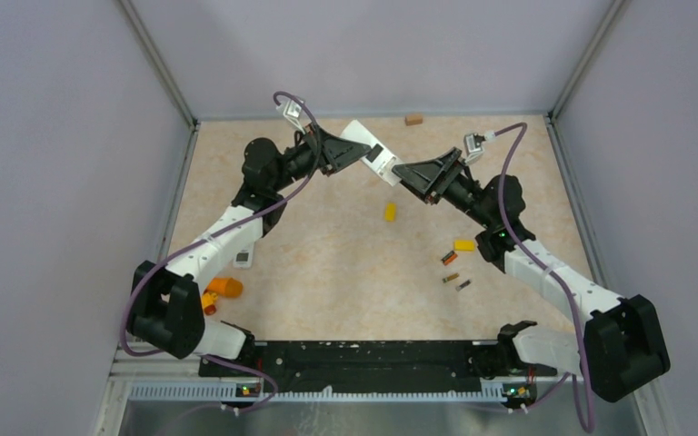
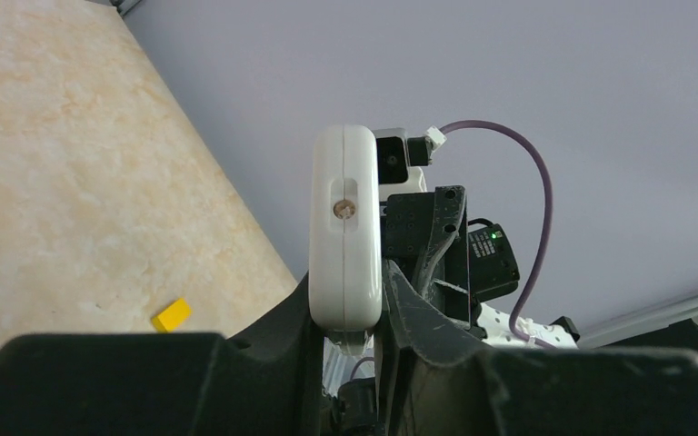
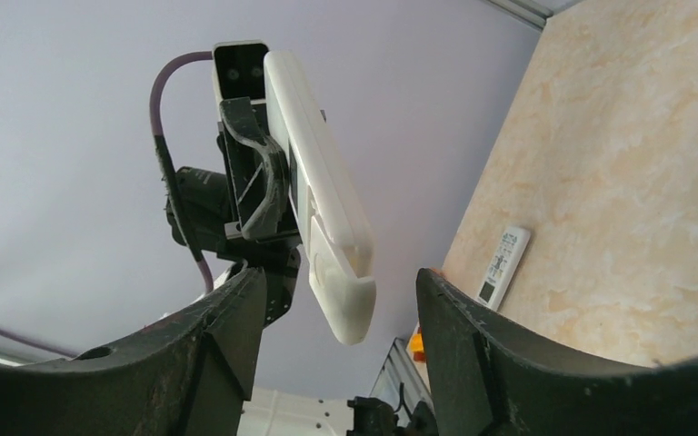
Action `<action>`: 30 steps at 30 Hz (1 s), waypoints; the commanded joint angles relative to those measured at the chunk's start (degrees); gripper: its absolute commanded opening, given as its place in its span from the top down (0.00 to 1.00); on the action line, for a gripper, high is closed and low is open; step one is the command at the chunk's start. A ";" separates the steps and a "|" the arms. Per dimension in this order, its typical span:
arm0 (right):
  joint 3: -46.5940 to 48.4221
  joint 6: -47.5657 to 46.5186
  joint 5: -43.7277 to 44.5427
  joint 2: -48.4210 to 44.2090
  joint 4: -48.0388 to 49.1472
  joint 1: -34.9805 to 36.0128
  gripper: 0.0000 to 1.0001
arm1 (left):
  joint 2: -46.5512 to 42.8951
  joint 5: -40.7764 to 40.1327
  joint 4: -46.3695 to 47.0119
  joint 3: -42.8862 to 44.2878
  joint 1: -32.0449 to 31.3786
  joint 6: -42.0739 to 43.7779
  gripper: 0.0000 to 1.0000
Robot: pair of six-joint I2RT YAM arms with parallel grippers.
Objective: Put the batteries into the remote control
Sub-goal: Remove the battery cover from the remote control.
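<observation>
My left gripper (image 1: 353, 151) is shut on the slim white remote control (image 1: 370, 151) and holds it raised over the far middle of the table, with the dark battery recess facing up. In the left wrist view the remote (image 2: 345, 227) shows end-on, clamped between the jaws (image 2: 347, 295). My right gripper (image 1: 405, 173) is open, and the remote's free end (image 3: 327, 227) hangs between its spread fingers (image 3: 341, 282) without touching them. Four small batteries lie on the table at the right: two side by side (image 1: 449, 258) and two apart.
A second white remote with buttons (image 1: 244, 258) lies at the left; it also shows in the right wrist view (image 3: 502, 263). Yellow blocks (image 1: 390, 212) (image 1: 463, 244), an orange cylinder (image 1: 229, 287) and a brown block (image 1: 413, 119) lie about. Grey walls enclose the table.
</observation>
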 commanded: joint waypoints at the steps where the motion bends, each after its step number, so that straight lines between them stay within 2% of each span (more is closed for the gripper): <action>1: 0.54 1.07 0.87 -0.36 -1.44 0.24 0.41 | -1.59 -1.59 0.84 0.08 -0.23 3.14 1.00; 10: 1.10 2.02 -0.06 1.23 0.33 0.39 0.77 | -1.79 -1.56 -0.30 0.05 -0.25 5.00 1.00; 19: 3.06 0.52 0.01 1.13 -6.28 0.63 1.00 | -3.96 -7.32 -12.84 1.40 -0.33 18.43 1.00; 26: 2.30 0.42 -0.95 1.05 -3.99 0.63 1.00 | -4.27 -14.63 -23.65 2.19 -0.33 28.91 1.00; 30: 1.92 -4.90 1.45 -0.20 -10.58 0.56 1.00 | -5.55 -18.75 -26.25 0.81 -0.33 31.60 1.00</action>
